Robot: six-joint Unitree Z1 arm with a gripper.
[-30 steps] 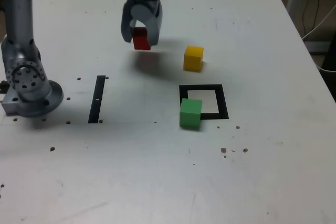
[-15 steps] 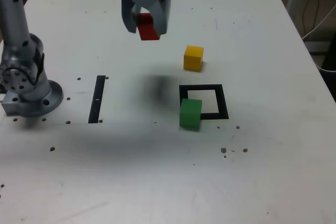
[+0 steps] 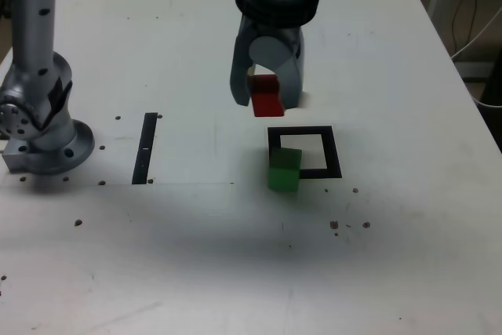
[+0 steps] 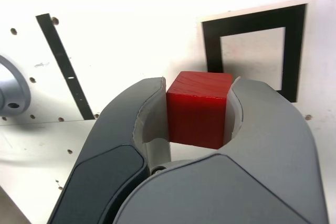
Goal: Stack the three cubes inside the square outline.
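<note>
Claw (image 3: pixel 267 96) clamped on red cube (image 4: pixel 197 109), held above the table (image 3: pixel 172 249). Green cube (image 3: pixel 284 169) overlaps square outline's (image 3: pixel 333 152) near-left corner, exterior view.

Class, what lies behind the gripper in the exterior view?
Behind the gripper, white tabletop shows around it; whatever its fingers and the red cube cover cannot be seen.

Red cube (image 4: pixel 197 109) in my light-and-dark-grey gripper (image 4: pixel 197 108), plain all over with no pattern. Green cube (image 3: pixel 284 169) is solid too. My square outline (image 4: pixel 211 45) is black around a pale middle, the strip (image 4: pixel 65 66) is plain black, and the whitish tabletop (image 3: pixel 180 264) has brown specks.
</note>
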